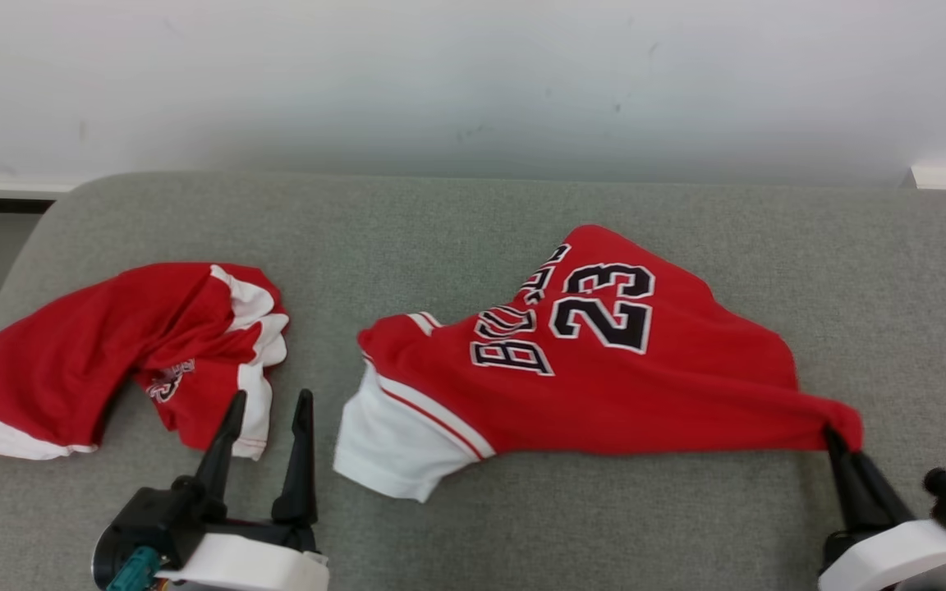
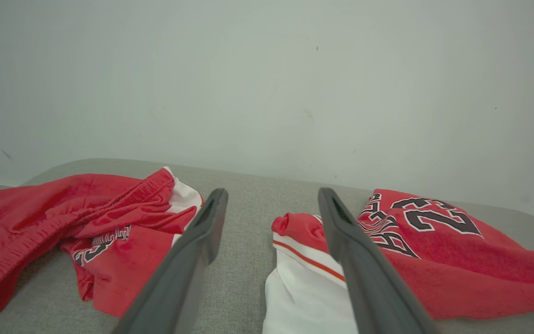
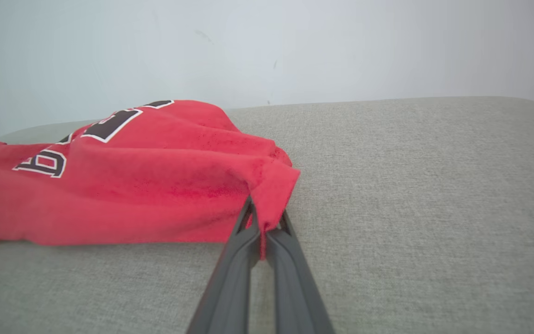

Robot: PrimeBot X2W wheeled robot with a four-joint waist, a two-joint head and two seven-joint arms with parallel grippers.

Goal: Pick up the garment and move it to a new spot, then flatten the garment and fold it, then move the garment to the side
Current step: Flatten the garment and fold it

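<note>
The garment (image 1: pixel 604 377) is a red jersey with white side panels and a black "23", lying rumpled on the grey padded surface right of centre. My right gripper (image 1: pixel 838 439) is shut on its near right corner; in the right wrist view that gripper (image 3: pixel 263 218) has a pinch of the red garment (image 3: pixel 132 185) between its fingertips, pulled into a taut peak. My left gripper (image 1: pixel 269 406) stands open with nothing in it, well above the surface just left of the jersey's white edge. In the left wrist view the garment (image 2: pixel 434 260) lies to the right of this gripper (image 2: pixel 271 199).
A second red and white piece of clothing (image 1: pixel 112 353) lies crumpled at the left, close to my left gripper; it also shows as a red heap (image 2: pixel 63 218). The grey surface (image 1: pixel 473 222) ends at a white wall (image 1: pixel 473 74) behind, with bare room far right.
</note>
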